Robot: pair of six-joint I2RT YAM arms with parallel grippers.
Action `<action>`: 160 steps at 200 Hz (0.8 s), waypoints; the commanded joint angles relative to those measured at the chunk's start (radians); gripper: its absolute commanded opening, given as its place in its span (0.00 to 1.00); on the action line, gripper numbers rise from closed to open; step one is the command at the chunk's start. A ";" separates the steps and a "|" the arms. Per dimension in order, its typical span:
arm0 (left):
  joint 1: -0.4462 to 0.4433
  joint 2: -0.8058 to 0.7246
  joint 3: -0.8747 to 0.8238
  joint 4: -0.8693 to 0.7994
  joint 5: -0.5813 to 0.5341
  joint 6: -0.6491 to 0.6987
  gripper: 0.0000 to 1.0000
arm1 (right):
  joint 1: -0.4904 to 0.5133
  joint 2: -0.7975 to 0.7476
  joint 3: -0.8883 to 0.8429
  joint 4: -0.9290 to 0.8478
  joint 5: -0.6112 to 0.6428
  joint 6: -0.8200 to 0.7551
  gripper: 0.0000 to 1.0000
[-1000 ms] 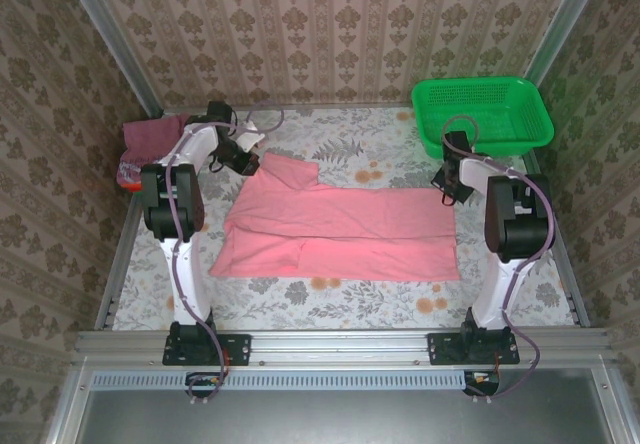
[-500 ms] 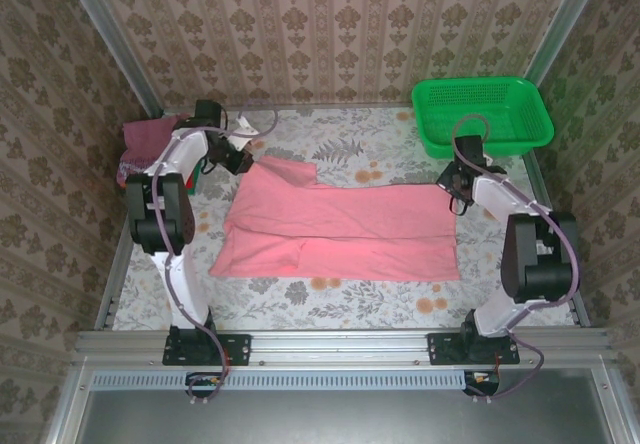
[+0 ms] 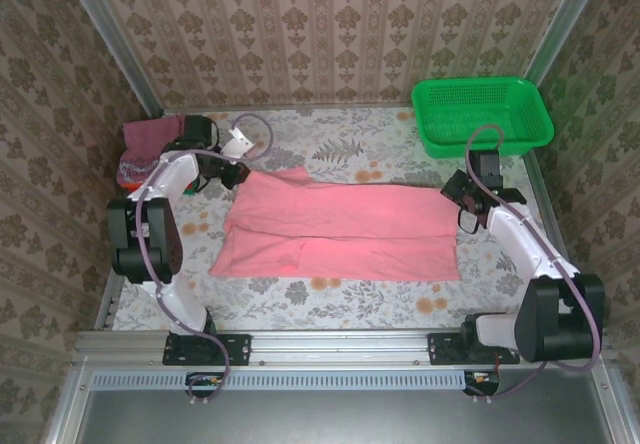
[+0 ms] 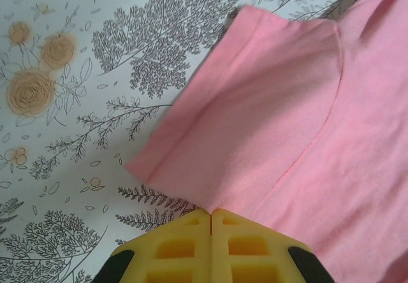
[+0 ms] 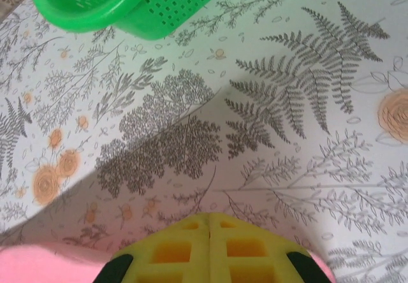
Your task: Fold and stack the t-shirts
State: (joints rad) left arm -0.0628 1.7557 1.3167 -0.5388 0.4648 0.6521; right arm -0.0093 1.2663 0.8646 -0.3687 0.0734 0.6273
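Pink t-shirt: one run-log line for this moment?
pink t-shirt: partly lifted off table | left gripper: shut at sleeve edge | right gripper: shut at shirt corner

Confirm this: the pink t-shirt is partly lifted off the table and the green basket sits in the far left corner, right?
No. The green basket sits in the far right corner, as the top external view shows. The pink t-shirt is partly lifted off the table.

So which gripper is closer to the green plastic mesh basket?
Right. The right gripper sits in front of the green mesh basket, at a corner of the salmon-pink t-shirt; the left gripper is far off at its opposite sleeve.
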 commanded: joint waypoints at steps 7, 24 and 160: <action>0.016 -0.104 -0.079 0.060 0.047 0.070 0.00 | 0.005 -0.096 -0.055 -0.090 -0.020 -0.013 0.00; 0.027 -0.162 -0.139 0.081 0.057 0.077 0.00 | 0.006 -0.139 -0.078 -0.117 -0.041 -0.010 0.00; 0.016 -0.494 -0.474 0.201 0.023 -0.071 0.00 | 0.005 -0.362 -0.155 -0.397 -0.044 -0.017 0.00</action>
State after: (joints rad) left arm -0.0223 1.2953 0.8650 -0.3729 0.4831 0.6533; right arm -0.0086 0.9180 0.7372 -0.6842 0.0196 0.6262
